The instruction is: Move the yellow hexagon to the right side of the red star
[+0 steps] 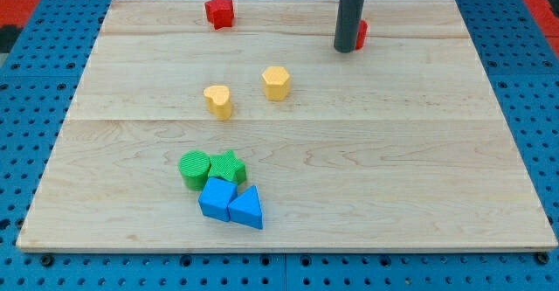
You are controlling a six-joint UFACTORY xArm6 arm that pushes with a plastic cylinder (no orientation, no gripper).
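the yellow hexagon (276, 82) sits mid-board, well below and to the right of the red star (219, 12). a yellow heart (218, 101) is just down-left of the hexagon. my tip (347, 49) is up-right of the hexagon, holding nothing, right against a small red block (362, 34) partly hidden behind it. green and blue blocks cluster farther below.

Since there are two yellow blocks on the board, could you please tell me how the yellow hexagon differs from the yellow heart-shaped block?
The yellow hexagon block has flat faceted sides, whereas the yellow heart-shaped block is rounded with a notch. The hexagon sits further towards the view's top and right, the heart lower and to the left. The hexagon is also nearer my tip. Both are yellow, stand apart, and rest flat on the wooden board.
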